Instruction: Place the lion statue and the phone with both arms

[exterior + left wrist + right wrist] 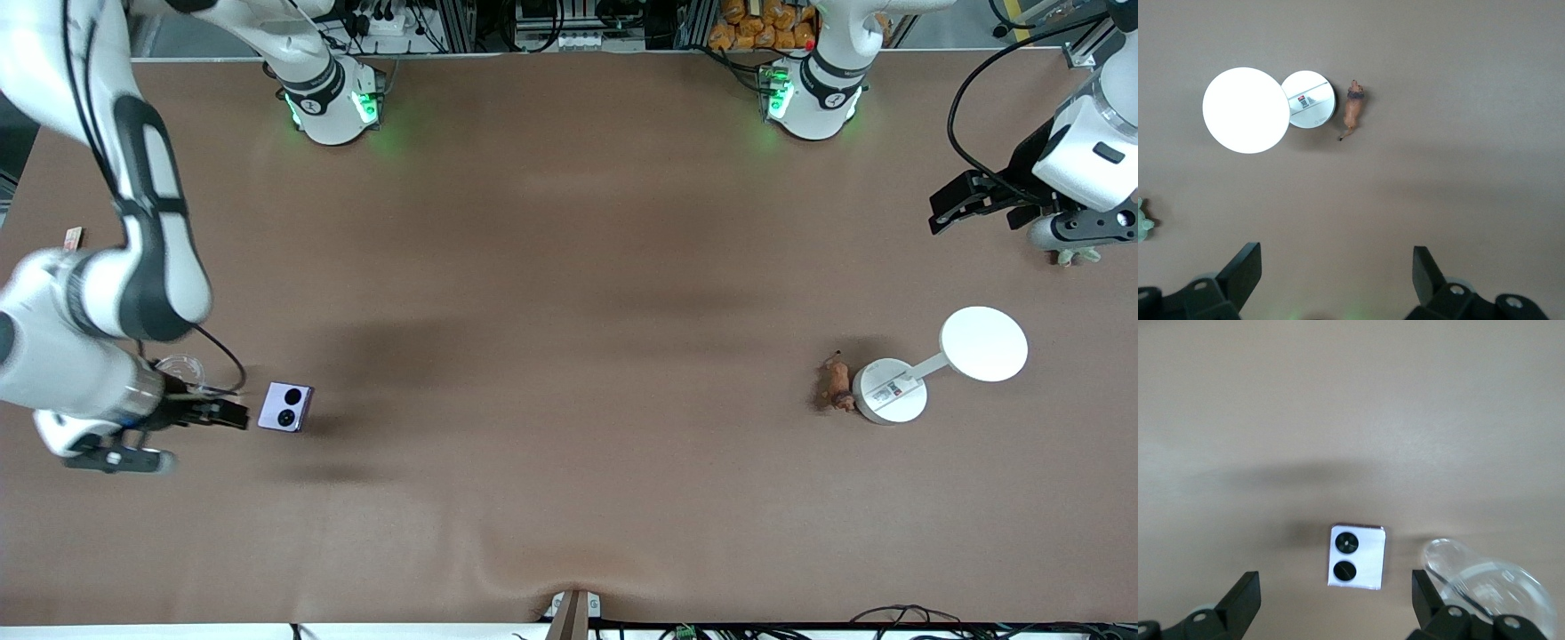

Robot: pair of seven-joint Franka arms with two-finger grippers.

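The phone [285, 407], pale lavender with two black circles, lies flat on the table toward the right arm's end. My right gripper [233, 413] is open and empty just beside it; in the right wrist view the phone [1356, 557] lies ahead of the open gripper [1336, 600]. The lion statue [836, 382], small and orange-brown, lies against a white round base [889, 391] toward the left arm's end. My left gripper [944, 212] is open and empty, over bare table well away from the lion. In the left wrist view the lion [1353, 110] is far ahead of the gripper [1337, 280].
A white disc [983, 344] on a thin arm joins the round base. A clear plastic cup [182, 369] stands beside the right gripper and shows in the right wrist view [1485, 583]. A green plush toy [1077, 257] sits under the left arm. A small block [73, 237] lies near the table's edge.
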